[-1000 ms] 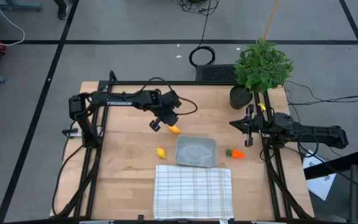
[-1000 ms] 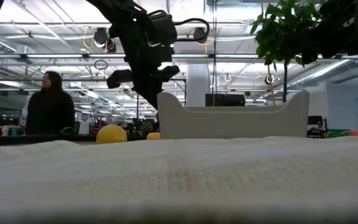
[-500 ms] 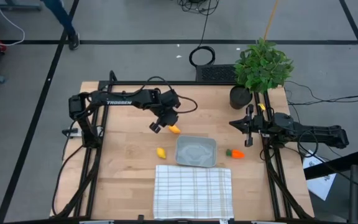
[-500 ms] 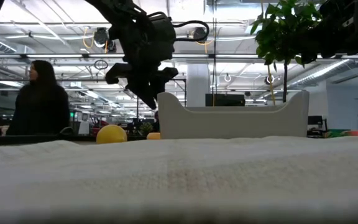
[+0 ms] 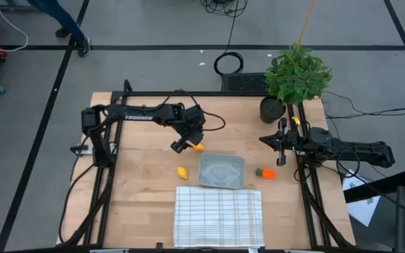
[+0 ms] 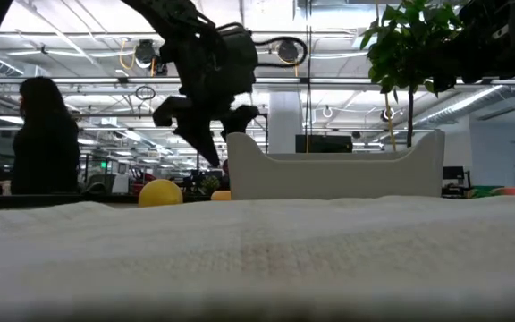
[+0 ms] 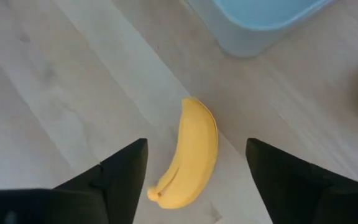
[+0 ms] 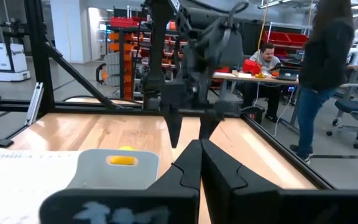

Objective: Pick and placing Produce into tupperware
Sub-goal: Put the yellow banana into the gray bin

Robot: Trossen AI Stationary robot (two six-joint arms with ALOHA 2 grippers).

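The yellow banana (image 7: 190, 155) lies on the wood table just left of the grey tub (image 5: 222, 171). My left gripper (image 5: 187, 143) hovers over it, open, one finger on each side of the banana without touching it. The round yellow fruit (image 5: 182, 171) lies to the left of the tub and also shows in the low view (image 6: 160, 192). The orange carrot (image 5: 266, 173) lies to the right of the tub. My right gripper (image 8: 201, 163) is shut and empty, waiting at the table's right side (image 5: 276, 144).
A white grid-patterned cloth (image 5: 219, 214) lies at the near edge in front of the tub. A leafy potted plant (image 5: 297, 74) stands at the far right corner. A person (image 6: 43, 134) stands in the room beyond the table.
My left gripper has shifted slightly toward the table's right edge and turned a little over the banana, and has opened. The banana and the other pieces have not moved. The person behind the table has walked on.
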